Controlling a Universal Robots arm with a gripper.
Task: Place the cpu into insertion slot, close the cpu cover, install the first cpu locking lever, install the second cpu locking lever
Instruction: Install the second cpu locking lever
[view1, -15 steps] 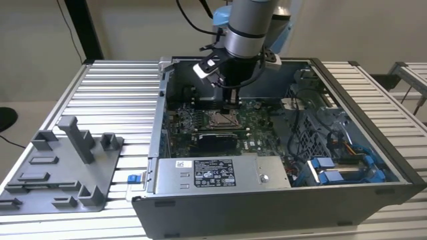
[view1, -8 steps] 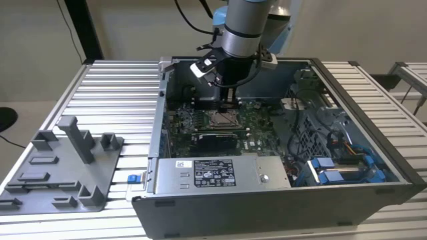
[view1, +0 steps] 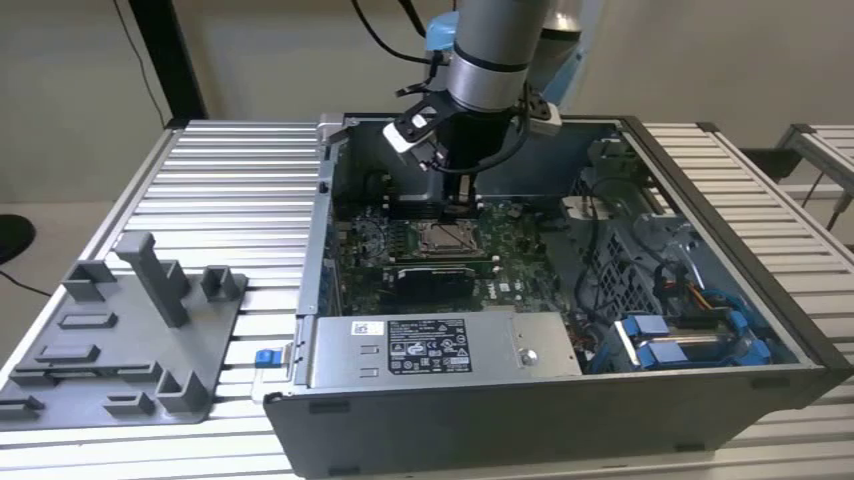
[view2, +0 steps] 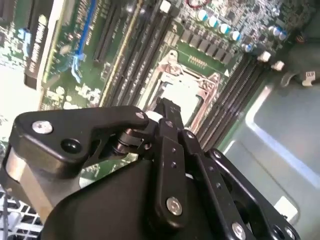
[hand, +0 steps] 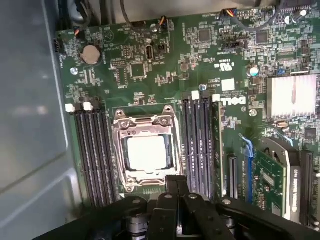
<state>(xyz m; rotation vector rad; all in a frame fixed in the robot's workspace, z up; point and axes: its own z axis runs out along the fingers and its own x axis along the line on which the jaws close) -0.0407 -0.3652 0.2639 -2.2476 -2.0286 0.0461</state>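
Currently the cpu (hand: 146, 152) sits in the insertion slot (hand: 119, 150), frame centre, cpu cover (hand: 145, 121) framing it. Gripper (hand: 176, 181) hovers just beside; fingers (view2: 167, 111) look pressed together, holding nothing. Judged: chip light, rigid, fragile; handle by edges.

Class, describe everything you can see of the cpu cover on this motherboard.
The cpu cover is a thin silvery metal frame with a large square window, lying flat and closed over the insertion slot on the green board. The cpu's pale metal top shows through the window. Dark memory slots flank it. The gripper hangs by its edge; contact is unclear.
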